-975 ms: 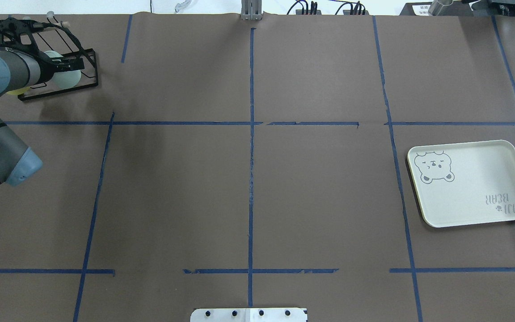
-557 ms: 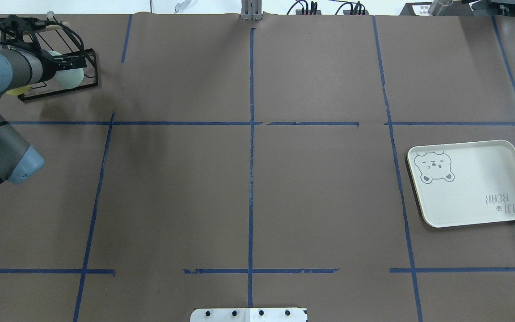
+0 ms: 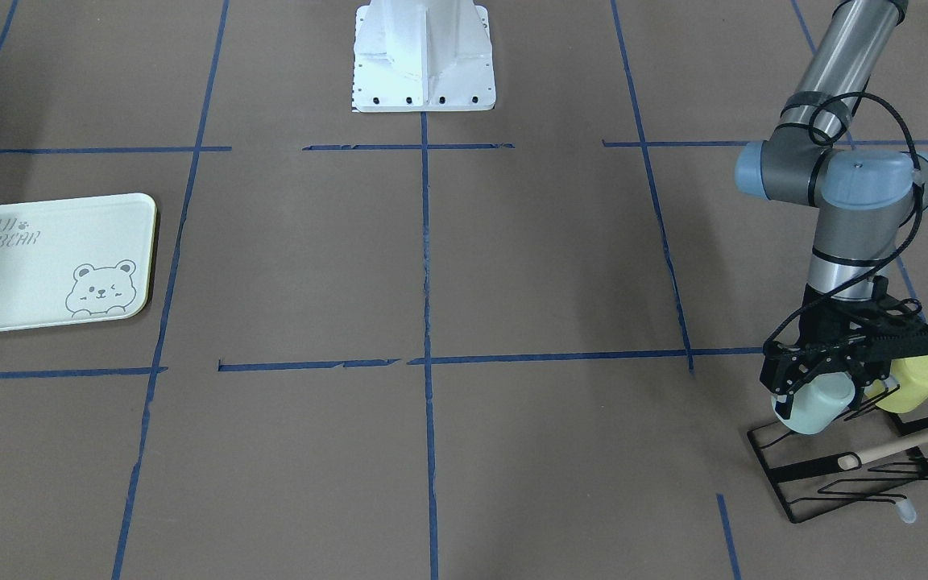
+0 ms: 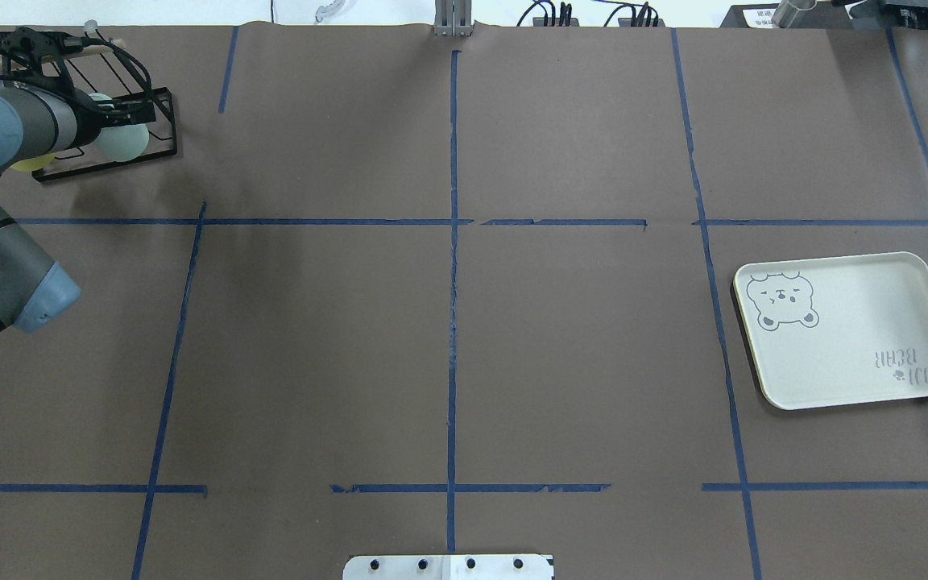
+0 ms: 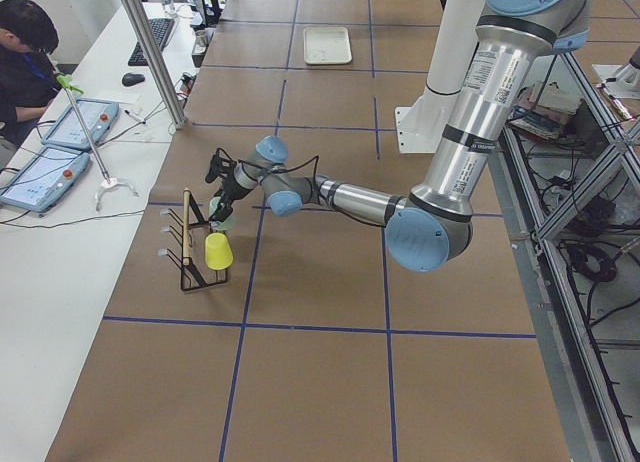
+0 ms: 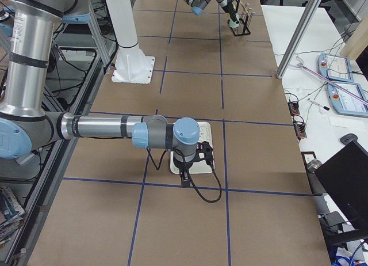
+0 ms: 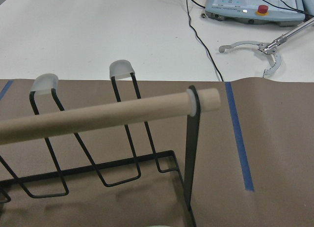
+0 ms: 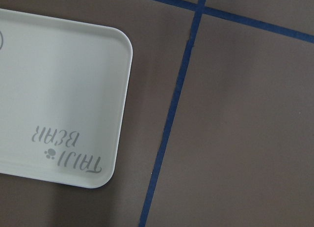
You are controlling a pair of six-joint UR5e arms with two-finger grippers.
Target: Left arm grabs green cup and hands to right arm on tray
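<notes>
- Your left hand [image 3: 822,385] is at the black wire rack [image 3: 826,475], at the far left corner of the desk [image 3: 512,266].
- Its fingers are open on both sides of the green cup [image 3: 814,409].
- The green cup sits tilted over the rack, just beside the yellow cup [image 3: 915,383].
- The tray [image 3: 21,274] lies flat on the desk's right side, well apart from the rack.
- Your right hand [image 6: 184,174] hovers beside the tray. It shows only in the side view, and it is open.

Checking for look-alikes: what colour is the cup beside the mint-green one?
The cup is yellow; the exterior front-facing view shows it best.
</notes>
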